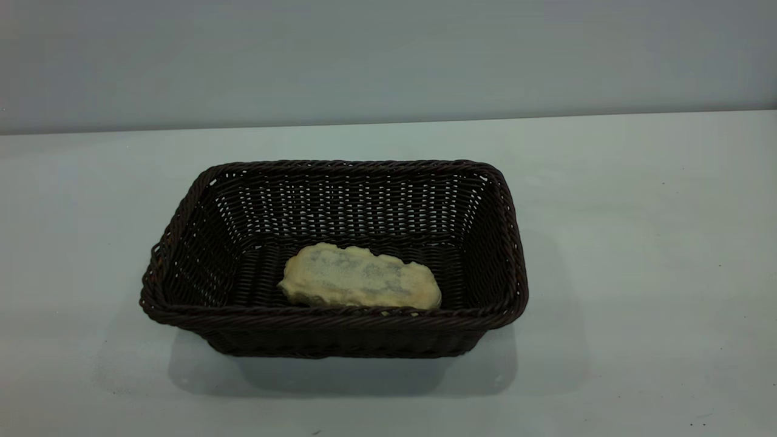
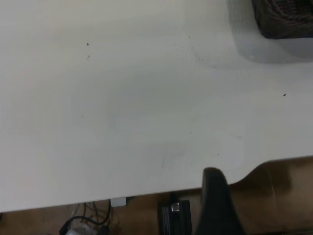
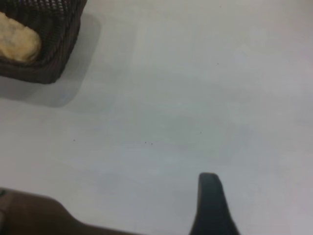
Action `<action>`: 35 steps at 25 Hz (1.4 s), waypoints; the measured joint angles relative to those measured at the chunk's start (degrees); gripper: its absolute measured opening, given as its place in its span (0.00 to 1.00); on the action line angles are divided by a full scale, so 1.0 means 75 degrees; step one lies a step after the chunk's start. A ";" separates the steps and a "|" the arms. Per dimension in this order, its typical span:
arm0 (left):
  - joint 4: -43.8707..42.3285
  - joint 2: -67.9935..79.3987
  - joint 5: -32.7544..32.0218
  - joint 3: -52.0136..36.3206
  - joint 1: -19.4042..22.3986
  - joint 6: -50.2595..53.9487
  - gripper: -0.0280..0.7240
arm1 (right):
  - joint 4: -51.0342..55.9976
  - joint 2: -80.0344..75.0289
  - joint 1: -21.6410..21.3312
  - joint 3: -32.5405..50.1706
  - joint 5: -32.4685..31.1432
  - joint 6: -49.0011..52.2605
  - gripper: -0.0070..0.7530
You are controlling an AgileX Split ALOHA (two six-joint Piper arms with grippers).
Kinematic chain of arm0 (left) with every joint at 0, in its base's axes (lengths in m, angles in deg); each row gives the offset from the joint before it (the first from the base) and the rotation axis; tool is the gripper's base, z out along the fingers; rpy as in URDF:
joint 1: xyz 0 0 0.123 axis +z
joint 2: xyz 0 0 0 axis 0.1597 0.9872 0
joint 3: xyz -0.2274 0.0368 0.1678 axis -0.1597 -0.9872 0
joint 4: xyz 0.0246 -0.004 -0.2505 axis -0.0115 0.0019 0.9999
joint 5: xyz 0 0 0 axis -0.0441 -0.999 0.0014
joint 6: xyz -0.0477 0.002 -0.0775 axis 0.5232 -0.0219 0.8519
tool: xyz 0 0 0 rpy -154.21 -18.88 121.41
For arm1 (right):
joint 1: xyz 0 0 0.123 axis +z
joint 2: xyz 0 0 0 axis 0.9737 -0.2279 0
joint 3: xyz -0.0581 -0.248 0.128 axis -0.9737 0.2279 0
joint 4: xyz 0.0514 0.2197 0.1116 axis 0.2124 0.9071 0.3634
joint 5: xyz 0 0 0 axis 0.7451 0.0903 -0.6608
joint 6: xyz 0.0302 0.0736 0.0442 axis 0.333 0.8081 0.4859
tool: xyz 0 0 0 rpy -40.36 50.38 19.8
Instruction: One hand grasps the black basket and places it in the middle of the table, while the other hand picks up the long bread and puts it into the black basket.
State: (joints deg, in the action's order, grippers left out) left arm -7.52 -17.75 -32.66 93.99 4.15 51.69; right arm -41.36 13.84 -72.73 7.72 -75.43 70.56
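Observation:
The black basket (image 1: 334,255) stands near the middle of the white table (image 1: 637,243). The long bread (image 1: 361,277) lies inside it on the basket floor, pale blotchy underside up, near the front wall. Neither arm shows in the exterior view. A black part of my left gripper (image 2: 215,196) shows in the left wrist view over the table's near edge, far from a corner of the basket (image 2: 286,19). A black part of my right gripper (image 3: 210,200) shows in the right wrist view above bare table, well away from the basket (image 3: 44,54) and the bread (image 3: 17,41).
The table's edge with a rounded notch (image 2: 254,171) shows in the left wrist view, with brown floor, cables and a black box (image 2: 173,215) below it. A few tiny dark specks dot the tabletop.

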 joint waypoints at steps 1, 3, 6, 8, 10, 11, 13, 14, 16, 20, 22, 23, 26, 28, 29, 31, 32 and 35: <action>0.0000 0.0000 0.0000 0.0000 0.0000 0.0000 0.78 | 0.0000 0.0000 0.0000 0.0000 0.0000 0.0000 0.66; 0.0000 0.0000 0.0000 0.0000 0.0000 0.0000 0.78 | 0.0000 0.0000 0.0000 0.0000 0.0000 0.0000 0.66; 0.0000 -0.0018 0.0000 0.0000 0.0000 0.0000 0.78 | 0.0006 0.0000 0.0000 0.0000 0.0000 0.0000 0.66; 0.0000 -0.0119 0.0006 0.0000 0.0000 0.0000 0.78 | 0.0006 0.0000 0.0000 0.0000 0.0000 0.0000 0.66; 0.0000 -0.0407 0.0006 0.0000 0.0063 0.0000 0.78 | 0.0015 0.0000 -0.0033 0.0000 0.0000 0.0006 0.66; 0.0000 -0.0598 0.0006 0.0000 0.0089 0.0000 0.78 | 0.0024 0.0000 -0.0078 0.0000 0.0000 0.0006 0.66; -0.0007 -0.0962 0.0006 0.0000 0.0186 0.0000 0.78 | 0.0024 0.0000 -0.0179 0.0000 0.0000 0.0006 0.66; -0.0007 -0.1138 0.0006 0.0000 0.0233 0.0000 0.78 | 0.0024 0.0000 -0.0234 0.0000 0.0000 0.0006 0.66; -0.0007 -0.1362 -0.0008 0.0000 0.0282 0.0000 0.78 | 0.0024 0.0000 -0.0306 0.0000 0.0000 0.0006 0.66; -0.0007 -0.1549 -0.0017 0.0000 0.0343 0.0000 0.78 | 0.0042 0.0000 -0.0331 0.0000 0.0000 0.0006 0.66; -0.0007 -0.1549 -0.0017 0.0000 0.0343 0.0000 0.78 | 0.0042 0.0000 -0.0331 0.0000 0.0000 0.0006 0.66; -0.0007 -0.1549 -0.0017 0.0000 0.0343 0.0000 0.78 | 0.0042 0.0000 -0.0331 0.0000 0.0000 0.0006 0.66; -0.0007 -0.1558 -0.0017 0.0000 0.0343 0.0000 0.78 | 0.0042 0.0000 -0.0331 0.0000 0.0000 0.0006 0.66; -0.0007 -0.1558 -0.0017 0.0000 0.0343 0.0000 0.78 | 0.0042 0.0000 -0.0331 0.0000 0.0000 0.0006 0.66; -0.0007 -0.1558 -0.0017 0.0000 0.0345 0.0000 0.78 | 0.0042 0.0000 -0.0331 0.0000 0.0000 0.0006 0.66; -0.0007 -0.1558 -0.0017 0.0000 0.0345 0.0000 0.78 | 0.0042 0.0000 -0.0331 0.0000 0.0000 0.0006 0.66; -0.0007 -0.1558 -0.0017 0.0000 0.0345 0.0000 0.78 | 0.0042 0.0000 -0.0331 0.0000 0.0000 0.0006 0.66; -0.0007 -0.1558 -0.0017 0.0000 0.0345 0.0000 0.78 | 0.0042 0.0000 -0.0331 0.0000 0.0000 0.0006 0.66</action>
State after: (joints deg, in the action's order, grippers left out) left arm -7.57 -29.43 -32.79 93.99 6.74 51.69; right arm -41.05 13.84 -75.21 7.72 -75.43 70.61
